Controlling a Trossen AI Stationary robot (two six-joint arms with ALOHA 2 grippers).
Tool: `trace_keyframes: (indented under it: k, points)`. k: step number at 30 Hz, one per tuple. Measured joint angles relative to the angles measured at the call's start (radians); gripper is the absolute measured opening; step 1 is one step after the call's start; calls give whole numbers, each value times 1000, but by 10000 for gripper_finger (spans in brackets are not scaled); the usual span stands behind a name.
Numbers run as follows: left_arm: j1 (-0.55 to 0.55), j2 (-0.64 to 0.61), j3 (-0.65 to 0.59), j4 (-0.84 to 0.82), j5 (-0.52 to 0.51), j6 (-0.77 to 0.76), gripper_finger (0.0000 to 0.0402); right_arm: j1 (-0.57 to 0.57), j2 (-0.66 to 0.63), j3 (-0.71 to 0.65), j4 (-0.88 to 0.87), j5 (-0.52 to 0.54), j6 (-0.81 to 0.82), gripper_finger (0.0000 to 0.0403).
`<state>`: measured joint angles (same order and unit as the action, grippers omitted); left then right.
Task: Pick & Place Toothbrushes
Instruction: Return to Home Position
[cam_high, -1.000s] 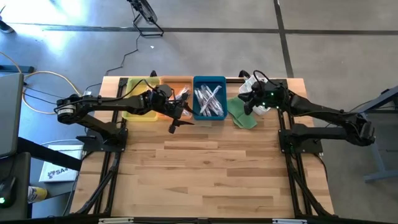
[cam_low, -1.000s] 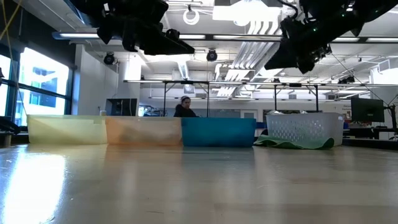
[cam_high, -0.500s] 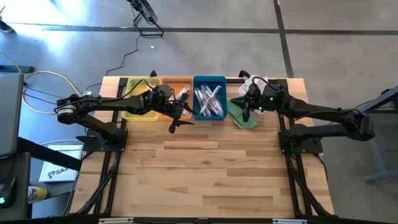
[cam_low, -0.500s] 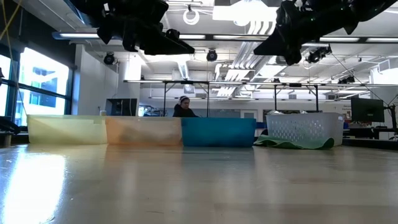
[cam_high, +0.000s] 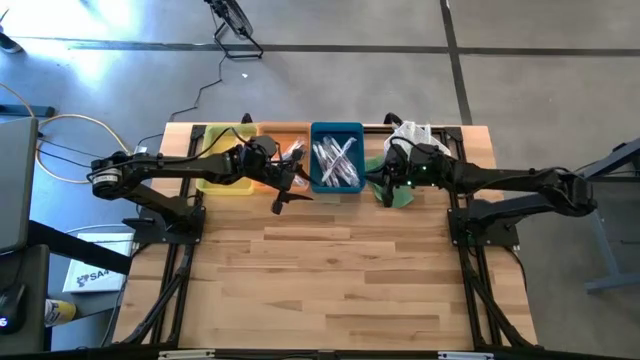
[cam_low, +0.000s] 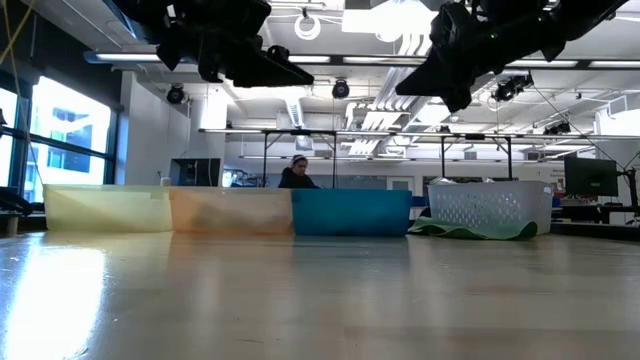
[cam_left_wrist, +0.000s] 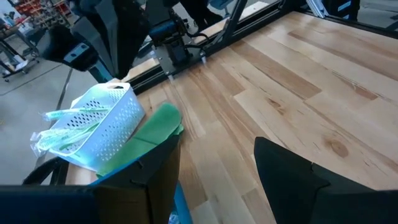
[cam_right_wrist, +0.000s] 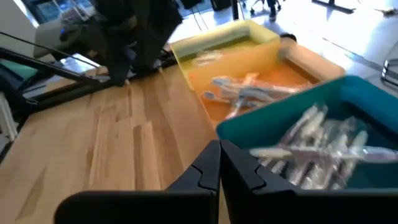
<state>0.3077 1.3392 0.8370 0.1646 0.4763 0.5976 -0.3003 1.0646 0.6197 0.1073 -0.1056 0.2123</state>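
One table (cam_high: 330, 280). Three trays in a row: yellow tray (cam_high: 225, 137), orange tray (cam_high: 280, 134), blue tray (cam_high: 336, 127). One white basket (cam_left_wrist: 115, 121). Two grippers, both raised and empty: left gripper (cam_left_wrist: 217, 168) spread above the orange tray, right gripper (cam_right_wrist: 219, 163) clenched between blue tray and basket. Toothbrushes (cam_high: 336, 165) lie in the blue tray, orange tray and basket; number uncountable.

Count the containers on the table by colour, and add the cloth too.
Yellow tray: 1
Orange tray: 1
Blue tray: 1
White basket: 1
Green cloth: 1
Total: 5
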Motion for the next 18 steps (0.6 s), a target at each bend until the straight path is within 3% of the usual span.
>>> trace_keyframes:
  k: [4,9,14,18]
  points:
    - [0,2,0,67,-15,-5,200,27,33,0,85,2,0,2]
    - [0,1,0,189,-41,-133,200,77,68,0,214,1,0,2]
    - [0,-2,0,162,-38,-136,196,131,84,0,272,2,0,2]
    - [0,-2,0,124,-38,-135,162,173,84,0,271,2,0,2]
